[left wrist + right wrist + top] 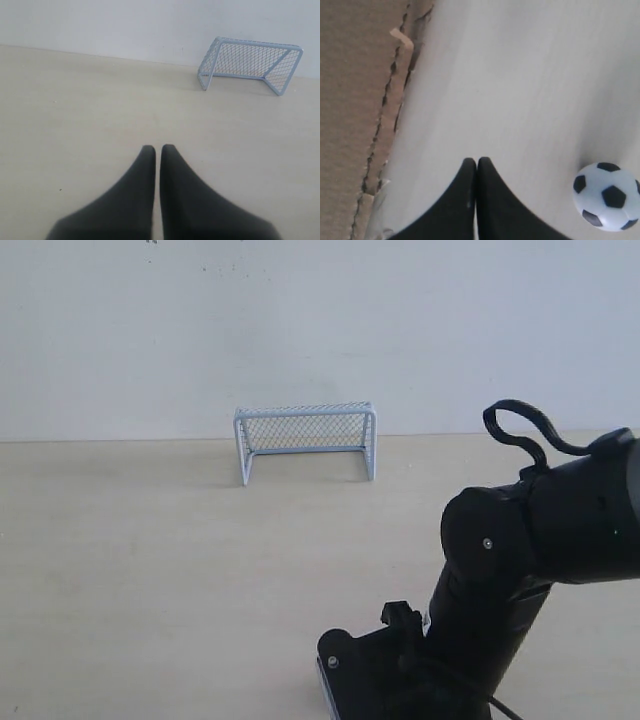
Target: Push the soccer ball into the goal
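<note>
The light blue-white goal [305,439] with fine mesh stands upright at the back of the wooden table, against the wall; the left wrist view has the goal [250,62] too, well beyond my left gripper [158,147], which is shut and empty. The soccer ball [606,195], white with black patches, lies on the table beside my right gripper [476,160], a few finger-widths from it and not touching. That gripper is shut with nothing in it. In the exterior view the ball is hidden and only the right arm [520,570] shows, low at the right.
A torn brown cardboard sheet [355,110] lies along the table's side next to my right gripper. The pale wooden table [150,560] stretches between the arm and the goal. A white wall rises behind the goal.
</note>
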You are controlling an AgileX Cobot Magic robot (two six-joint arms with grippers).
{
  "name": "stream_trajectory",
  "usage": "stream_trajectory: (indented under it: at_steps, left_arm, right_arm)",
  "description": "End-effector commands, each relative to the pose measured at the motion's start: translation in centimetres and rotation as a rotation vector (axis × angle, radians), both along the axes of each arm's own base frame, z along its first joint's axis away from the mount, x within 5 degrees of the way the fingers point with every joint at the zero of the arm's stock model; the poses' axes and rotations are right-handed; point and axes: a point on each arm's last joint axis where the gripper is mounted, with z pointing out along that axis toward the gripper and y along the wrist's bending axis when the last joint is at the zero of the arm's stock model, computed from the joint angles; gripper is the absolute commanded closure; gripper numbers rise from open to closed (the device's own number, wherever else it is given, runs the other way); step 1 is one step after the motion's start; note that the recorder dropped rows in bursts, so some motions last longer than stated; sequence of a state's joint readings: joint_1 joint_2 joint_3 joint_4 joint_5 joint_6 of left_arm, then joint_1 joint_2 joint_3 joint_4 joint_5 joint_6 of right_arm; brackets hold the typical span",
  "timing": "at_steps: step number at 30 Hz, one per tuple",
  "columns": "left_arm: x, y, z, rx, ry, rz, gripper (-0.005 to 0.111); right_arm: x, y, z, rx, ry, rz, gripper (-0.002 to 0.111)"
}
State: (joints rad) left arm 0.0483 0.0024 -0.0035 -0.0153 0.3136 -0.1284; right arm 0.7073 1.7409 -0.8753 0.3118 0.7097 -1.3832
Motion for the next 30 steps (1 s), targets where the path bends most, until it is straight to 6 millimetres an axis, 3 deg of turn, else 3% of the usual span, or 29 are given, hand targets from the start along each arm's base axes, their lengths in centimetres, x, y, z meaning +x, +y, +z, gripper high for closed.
stream_trajectory:
  at_steps: [1,3,5,6,7,8,9,11,14,20,30]
  left_arm:
    - [0.0,0.0,0.0,0.002,-0.006,0.0,0.102]
    - [0.0,0.0,0.0,0.002,-0.006,0.0,0.102]
    - [0.0,0.0,0.0,0.002,-0.006,0.0,0.102]
    - [0.0,0.0,0.0,0.002,-0.006,0.0,0.102]
    - [0.0,0.0,0.0,0.002,-0.006,0.0,0.102]
    - [0.0,0.0,0.0,0.002,-0.006,0.0,0.102]
    - [0.0,0.0,0.0,0.002,-0.006,0.0,0.102]
    - [0.0,0.0,0.0,0.002,-0.006,0.0,0.102]
    - [0.0,0.0,0.0,0.002,-0.006,0.0,0.102]
    - [0.0,0.0,0.0,0.002,-0.006,0.0,0.102]
    - [0.0,0.0,0.0,0.002,-0.006,0.0,0.102]
  right_arm:
    - [0.2,0.0,-0.5,-0.021,0.008,0.015,0.109]
    - [1.5,0.3,-0.6,-0.023,-0.091,0.066,0.109]
    - [7.7,0.8,0.8,0.035,-0.358,0.059,0.109]
    - [13.2,0.7,2.5,0.079,-0.456,-0.073,0.109]
    - [14.5,0.4,3.3,0.075,-0.462,-0.116,0.109]
    - [15.2,0.6,5.8,0.014,-0.504,-0.095,0.109]
    - [15.0,0.6,7.2,-0.013,-0.558,-0.075,0.109]
    - [13.2,0.8,12.5,0.041,-0.693,-0.169,0.109]
    - [10.8,-0.5,14.6,0.03,-0.676,-0.196,0.109]
    - [4.1,-3.3,13.1,0.005,-0.568,-0.242,0.109]
    - [-7.0,-3.9,9.6,0.101,-0.342,-0.313,0.109]
